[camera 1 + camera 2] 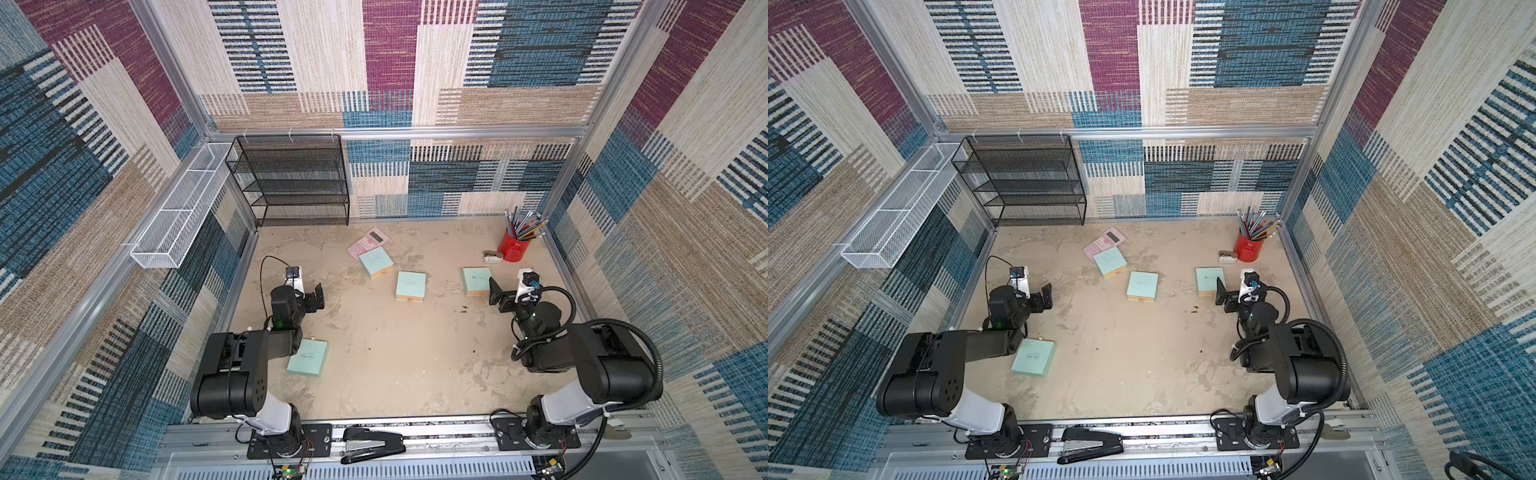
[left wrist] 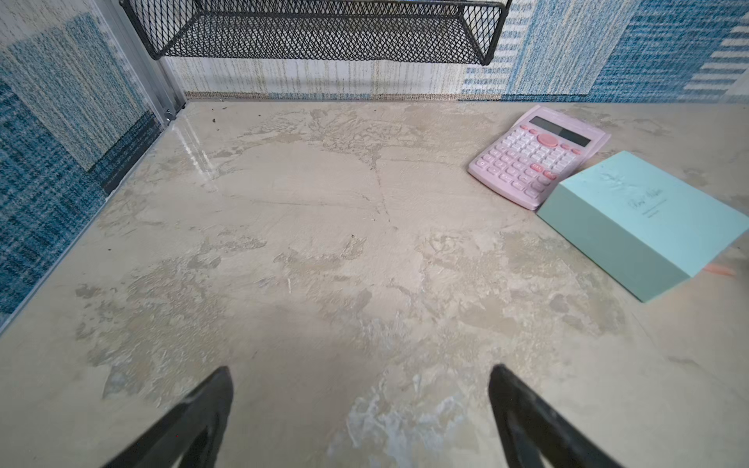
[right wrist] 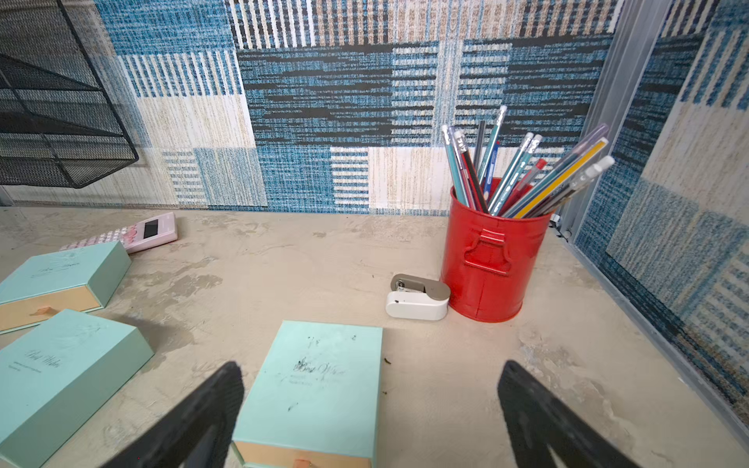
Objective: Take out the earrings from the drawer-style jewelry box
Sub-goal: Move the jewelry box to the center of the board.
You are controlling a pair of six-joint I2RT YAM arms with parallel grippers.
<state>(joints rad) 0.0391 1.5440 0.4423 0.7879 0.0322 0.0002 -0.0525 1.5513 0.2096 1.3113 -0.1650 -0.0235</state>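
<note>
Step in hand: The very start, as I judge it. No drawer is pulled out and I hold nothing.
Left end effector point(image 1: 316, 298): Jaws spread fully wide and empty. It hangs over bare bench on the left, well apart from every box.
Right end effector point(image 1: 500, 296): Jaws also fully wide and empty. It sits just near of the right jewelry box point(image 1: 476, 280), touching nothing I can see.
Right wrist view: That box point(image 3: 316, 389) lies between my two dark fingers point(image 3: 215, 401), its peach drawer front and small pull tab facing me.
Earrings: Not visible anywhere. I judge they are inside the shut drawers.
Other boxes: Three more mint-green boxes, all shut. These are the middle jewelry box point(image 1: 410, 284), the far jewelry box point(image 1: 376, 263) leaning on a pink calculator point(image 1: 368, 241), and the near-left jewelry box point(image 1: 308, 357) beside my left arm.
Next move: Probably to steady the right box with one end effector and pinch the pull tab with the other. The tab is small and sits low against the bench, so the approach needs to be low and level.
Risk: The light box may slide instead of the drawer opening.
Bench point(image 1: 395, 353): Mottled beige with a plaster-like texture, a few dark stains and some pale specks too small to name.
Far right: A red tin of pens point(image 1: 514, 245) with a small white stapler point(image 1: 493, 257) touching its left side.
Near edge: A black stapler point(image 1: 372, 446) lies on the metal rail between my two arm bases.
Room: Walls of patchwork carpet in blue, beige and plum. A black mesh shelf point(image 1: 299, 183) stands at the far left, and a white wire basket point(image 1: 178, 212) hangs on the left wall.
</note>
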